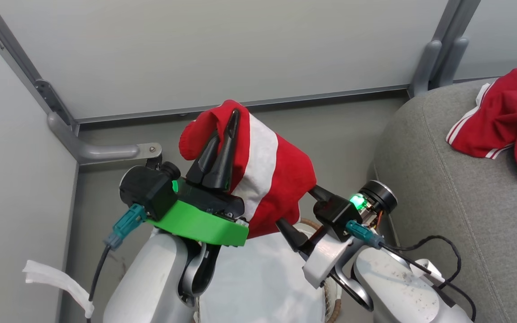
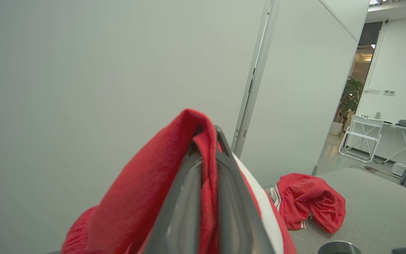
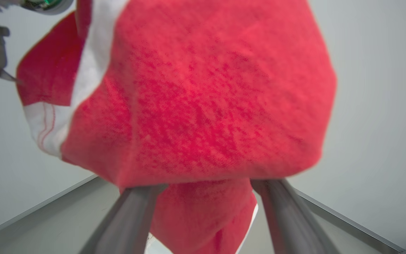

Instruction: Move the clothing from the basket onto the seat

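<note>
Pale partition panels enclose the work corner. Left gripper: jaws pressed together, pinching a red white-striped garment held up above the basket. Right gripper: jaws spread wide, one on either side of the hanging cloth; contact cannot be told. Second red garment lies crumpled on the grey seat, to the robot's right.

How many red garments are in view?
2. One garment hangs from the left gripper above the basket; the other garment lies on the seat. More may be hidden in the basket.
</note>
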